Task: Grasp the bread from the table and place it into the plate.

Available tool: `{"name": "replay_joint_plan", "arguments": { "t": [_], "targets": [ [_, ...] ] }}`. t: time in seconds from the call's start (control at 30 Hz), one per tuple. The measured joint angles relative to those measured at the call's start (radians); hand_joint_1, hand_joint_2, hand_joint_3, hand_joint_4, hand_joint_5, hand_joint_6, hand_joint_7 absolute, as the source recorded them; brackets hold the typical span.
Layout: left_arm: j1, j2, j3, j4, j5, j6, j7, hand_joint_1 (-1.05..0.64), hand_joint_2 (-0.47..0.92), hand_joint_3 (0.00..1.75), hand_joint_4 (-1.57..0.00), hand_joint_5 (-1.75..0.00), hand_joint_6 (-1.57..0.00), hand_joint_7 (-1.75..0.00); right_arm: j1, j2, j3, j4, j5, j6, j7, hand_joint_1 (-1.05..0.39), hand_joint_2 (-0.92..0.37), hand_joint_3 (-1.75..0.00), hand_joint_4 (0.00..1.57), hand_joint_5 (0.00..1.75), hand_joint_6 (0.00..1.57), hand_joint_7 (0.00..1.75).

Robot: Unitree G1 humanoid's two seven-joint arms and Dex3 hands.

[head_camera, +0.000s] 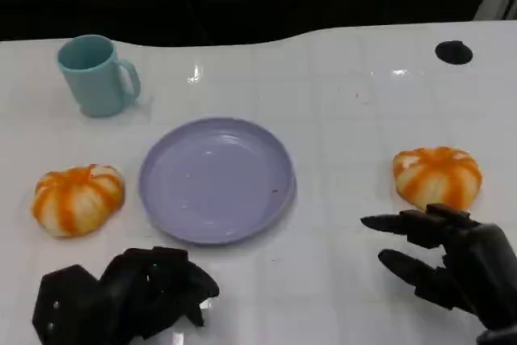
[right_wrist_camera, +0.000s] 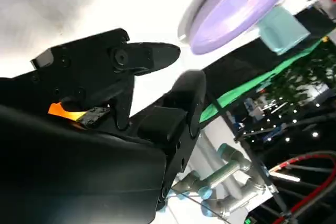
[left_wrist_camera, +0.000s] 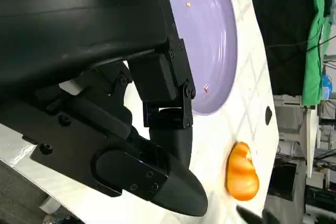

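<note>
A white table (head_camera: 339, 119) carries everything. A lilac plate (head_camera: 216, 179) lies near its middle, bare of food. A teal mug (head_camera: 97, 75) stands upright beyond the plate toward the left, well apart from it. One orange-striped bread (head_camera: 77, 198) lies just left of the plate; a second bread (head_camera: 437, 175) lies well to the right. A small black disc (head_camera: 453, 52) sits at the far right.

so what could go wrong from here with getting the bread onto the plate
The right hand sits open just short of the right bread, so closing now could push it away rather than grip it. A second bread lies left of the plate, beside the curled left hand, which could knock it.
</note>
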Motion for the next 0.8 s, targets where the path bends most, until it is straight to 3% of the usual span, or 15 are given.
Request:
{"name": "replay_joint_plan", "arguments": {
  "t": [0.07, 0.13, 0.27, 0.57, 0.8],
  "targets": [
    [0.000, 0.000, 0.000, 0.000, 0.000, 0.000, 0.000, -1.03, 0.83, 0.00, -0.88, -1.50, -1.37, -0.62, -0.001, -0.009, -0.004, -0.020, -0.004, 0.021, 0.000, -0.42, -0.92, -0.14, 0.42, 0.24, 0.54, 0.00],
    [0.000, 0.000, 0.000, 0.000, 0.000, 0.000, 0.000, -1.03, 0.83, 0.00, -0.88, -1.50, -1.37, -0.62, 0.000, -0.019, -0.008, -0.050, -0.014, 0.062, 0.008, -0.50, -0.92, -0.15, 0.30, 0.17, 0.40, 0.00],
    [-0.001, 0.000, 0.000, 0.000, 0.001, 0.001, 0.000, -1.04, 0.84, 0.00, -0.88, -1.50, -1.37, -0.62, -0.001, -0.066, -0.035, -0.162, -0.042, 0.233, 0.124, -0.55, -0.92, -0.12, 0.20, 0.11, 0.30, 0.00],
    [-0.005, -0.003, -0.001, 0.002, 0.006, 0.001, 0.001, -1.05, 0.84, 0.00, -0.89, -1.50, -1.37, -0.62, -0.061, -0.128, -0.028, -0.274, -0.124, 0.499, 0.313, -0.59, -0.92, -0.06, 0.11, 0.09, 0.23, 0.00],
    [-0.006, -0.007, -0.001, 0.002, 0.006, 0.001, 0.002, -1.04, 0.83, 0.00, -0.90, -1.50, -1.38, -0.61, -0.094, -0.132, 0.023, -0.293, -0.189, 0.628, 0.401, -0.53, -0.88, 0.00, 0.11, 0.14, 0.26, 0.01]
  ]
}}
